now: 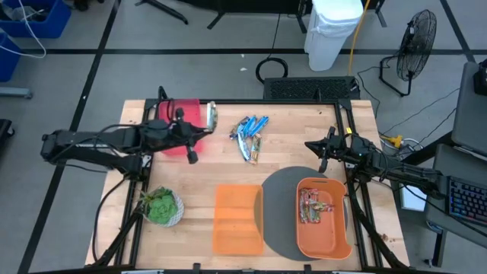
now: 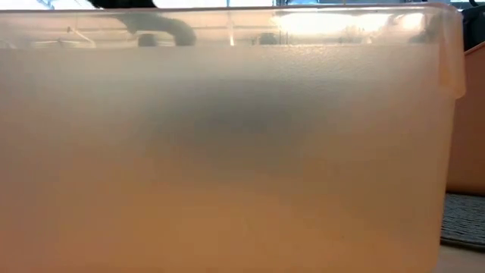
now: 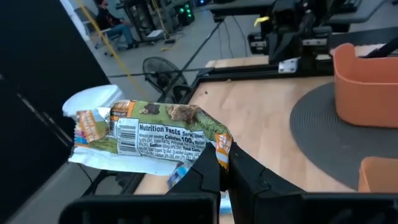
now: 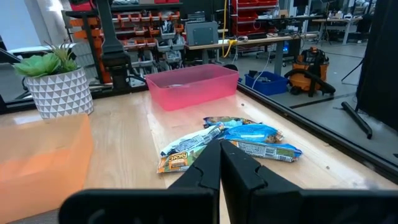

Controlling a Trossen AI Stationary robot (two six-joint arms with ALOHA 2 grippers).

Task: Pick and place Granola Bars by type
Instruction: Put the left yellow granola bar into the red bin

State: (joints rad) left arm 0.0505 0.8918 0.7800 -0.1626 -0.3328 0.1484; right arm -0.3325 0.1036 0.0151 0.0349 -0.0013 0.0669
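The left gripper (image 1: 207, 129) hangs over the table's far left, just right of the pink bin (image 1: 179, 116), its fingers (image 3: 208, 171) pinched on a green-and-orange granola bar (image 3: 146, 137). The other loose bars (image 1: 250, 134) lie in a small pile at the far middle of the table, and several more rest in the orange bin (image 1: 335, 240) near right. The right gripper (image 1: 323, 152) waits at the far right, closed and empty.

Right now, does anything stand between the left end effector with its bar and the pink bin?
Nothing visible does. The left end effector is shut on a granola bar and hangs right at the open edge of the pink bin. The loose bars lie off to the other side, away from that path.
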